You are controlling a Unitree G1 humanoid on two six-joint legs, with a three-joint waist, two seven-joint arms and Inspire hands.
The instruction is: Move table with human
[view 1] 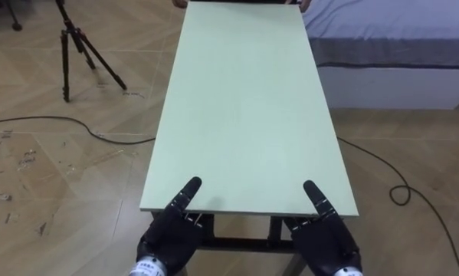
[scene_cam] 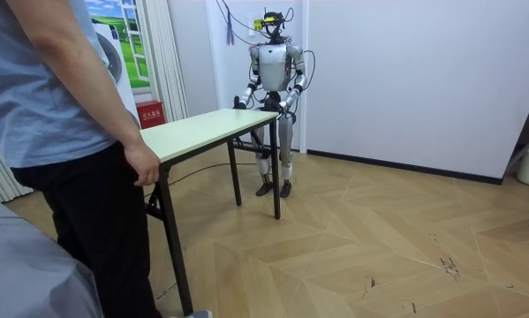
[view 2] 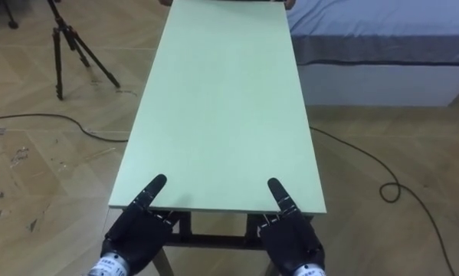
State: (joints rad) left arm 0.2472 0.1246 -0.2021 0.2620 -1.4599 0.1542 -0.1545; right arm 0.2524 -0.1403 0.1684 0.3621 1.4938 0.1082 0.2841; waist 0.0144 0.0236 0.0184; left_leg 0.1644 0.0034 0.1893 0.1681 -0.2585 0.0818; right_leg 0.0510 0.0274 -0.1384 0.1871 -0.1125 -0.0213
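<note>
A long pale green table (view 1: 244, 100) with dark legs stretches away from me. My left hand (view 1: 168, 234) and right hand (view 1: 325, 238) are at its near short edge at the two corners. Each thumb is raised above the top and the fingers are tucked beneath. At the far end, a person's fingertips (view 1: 181, 4) rest on the table's edge. In the room view the person (scene_cam: 61, 115) stands at the room view's left with a hand (scene_cam: 145, 168) at that end of the table (scene_cam: 207, 128). I stand upright at the other end, near a white wall.
A black tripod (view 1: 76, 46) stands on the wooden floor to my left. A bed (view 1: 390, 46) with a grey cover lies to the right of the table's far half. Dark cables (view 1: 60, 123) run over the floor on both sides.
</note>
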